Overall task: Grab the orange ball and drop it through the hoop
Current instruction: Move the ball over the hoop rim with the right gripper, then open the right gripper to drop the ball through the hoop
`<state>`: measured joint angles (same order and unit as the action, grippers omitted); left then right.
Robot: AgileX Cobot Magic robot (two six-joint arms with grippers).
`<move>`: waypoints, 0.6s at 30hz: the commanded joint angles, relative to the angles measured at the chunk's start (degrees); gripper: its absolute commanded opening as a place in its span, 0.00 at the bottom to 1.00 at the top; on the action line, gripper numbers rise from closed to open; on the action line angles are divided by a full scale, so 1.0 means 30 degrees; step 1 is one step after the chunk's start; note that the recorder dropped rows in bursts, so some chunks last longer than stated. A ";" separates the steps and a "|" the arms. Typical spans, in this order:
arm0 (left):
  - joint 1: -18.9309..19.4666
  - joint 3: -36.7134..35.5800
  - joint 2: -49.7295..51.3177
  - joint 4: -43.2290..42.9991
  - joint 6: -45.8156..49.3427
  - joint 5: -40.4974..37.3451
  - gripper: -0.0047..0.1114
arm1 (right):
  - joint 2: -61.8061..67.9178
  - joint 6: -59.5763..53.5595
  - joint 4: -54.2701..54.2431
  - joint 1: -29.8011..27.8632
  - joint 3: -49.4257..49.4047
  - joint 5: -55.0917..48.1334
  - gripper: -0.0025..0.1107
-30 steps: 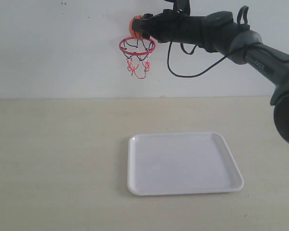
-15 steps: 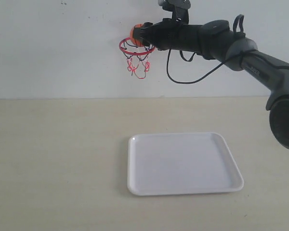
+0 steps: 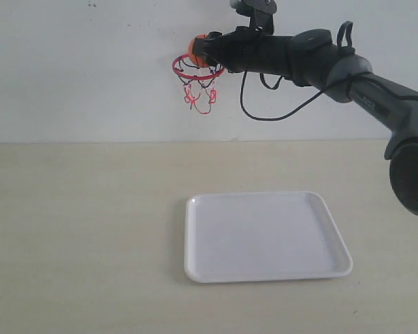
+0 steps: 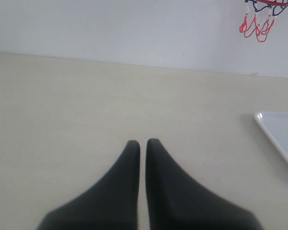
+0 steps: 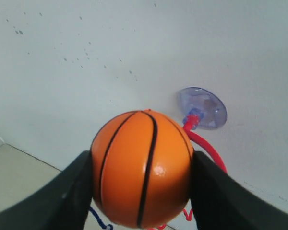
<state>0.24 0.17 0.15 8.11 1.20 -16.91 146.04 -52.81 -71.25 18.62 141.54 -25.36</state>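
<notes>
Right gripper (image 3: 203,50) jaws are clamped on the orange ball (image 5: 142,168), one finger on each side. The ball is round with no long axis; its black seams run parallel to the finger faces. The hoop (image 3: 198,75) ring lies level just under the jaws with its net hanging down, and its suction cup (image 5: 202,107) sits on the wall beyond the ball. The white tray (image 3: 265,236) on the tabletop (image 3: 83,229) is well below the jaws. Left gripper (image 4: 143,152) jaws are nearly together, a thin slit with nothing in it. Versus a second ago, the ball sits lower and closer to the ring; it is unchanged since half a second ago.
</notes>
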 commanded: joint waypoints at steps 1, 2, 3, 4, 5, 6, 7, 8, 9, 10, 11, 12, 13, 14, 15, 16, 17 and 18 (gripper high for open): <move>-0.0082 -0.0057 -0.0051 -0.0066 -0.0122 -0.0003 0.08 | -0.0096 0.0056 -0.0071 -0.0035 0.0126 0.0024 0.52; -0.0082 -0.0057 -0.0051 -0.0066 -0.0122 -0.0003 0.08 | -0.0096 0.0473 -0.0071 -0.0035 0.0126 0.0363 0.70; -0.0082 -0.0057 -0.0051 -0.0066 -0.0122 -0.0003 0.08 | -0.0096 0.1077 -0.0071 -0.0035 0.0126 0.0405 0.72; -0.0082 -0.0057 -0.0051 -0.0066 -0.0122 -0.0003 0.08 | -0.0096 0.1717 -0.0071 -0.0035 0.0126 0.0445 0.70; -0.0082 -0.0057 -0.0051 -0.0066 -0.0122 -0.0003 0.08 | -0.0096 0.2275 -0.0071 -0.0035 0.0126 0.0445 0.64; -0.0082 -0.0057 -0.0051 -0.0066 -0.0122 -0.0003 0.08 | -0.0096 0.3360 -0.0071 -0.0035 0.0126 0.0409 0.41; -0.0082 -0.0057 -0.0051 -0.0066 -0.0122 -0.0003 0.08 | -0.0096 0.3557 -0.0071 -0.0078 0.0126 0.0266 0.28; -0.0082 -0.0057 -0.0051 -0.0066 -0.0122 -0.0003 0.08 | -0.0096 0.3719 -0.0112 -0.0121 0.0126 -0.0039 0.03; -0.0082 -0.0057 -0.0051 -0.0066 -0.0122 -0.0003 0.08 | -0.0096 0.3754 -0.0042 -0.0157 0.0126 -0.0039 0.05; -0.0082 -0.0057 -0.0051 -0.0066 -0.0122 -0.0003 0.08 | -0.0096 0.3757 -0.0033 -0.0251 0.0126 -0.0150 0.04; -0.0082 -0.0057 -0.0051 -0.0066 -0.0122 -0.0003 0.08 | -0.0175 0.3757 -0.0033 -0.0428 0.0126 -0.0327 0.04; -0.0082 -0.0057 -0.0051 -0.0066 -0.0122 -0.0003 0.08 | -0.0303 0.3757 0.0012 -0.0667 0.0126 -0.0735 0.04; -0.0082 -0.0057 -0.0051 -0.0066 -0.0122 -0.0003 0.08 | -0.0520 0.3757 0.0012 -0.0977 0.0126 -0.1253 0.04; -0.0082 -0.0057 -0.0051 -0.0066 -0.0122 -0.0003 0.08 | -0.0831 0.3613 0.0303 -0.1464 0.0126 -0.2290 0.04; -0.0082 -0.0057 -0.0051 -0.0066 -0.0122 -0.0003 0.08 | -0.1067 0.3749 0.0889 -0.1826 0.0126 -0.3060 0.02; -0.0082 -0.0057 -0.0051 -0.0066 -0.0122 -0.0003 0.08 | -0.1274 0.4325 0.1621 -0.2233 0.0126 -0.4108 0.02; -0.0082 -0.0057 -0.0051 -0.0066 -0.0122 -0.0003 0.08 | -0.1416 0.5157 0.2342 -0.2645 0.0126 -0.5114 0.02; -0.0082 -0.0057 -0.0051 -0.0066 -0.0122 -0.0003 0.08 | -0.1609 0.5923 0.3013 -0.3080 0.0126 -0.6267 0.02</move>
<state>0.24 0.17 0.15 8.11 1.20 -16.91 142.80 -38.57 -66.25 11.51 141.54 -37.64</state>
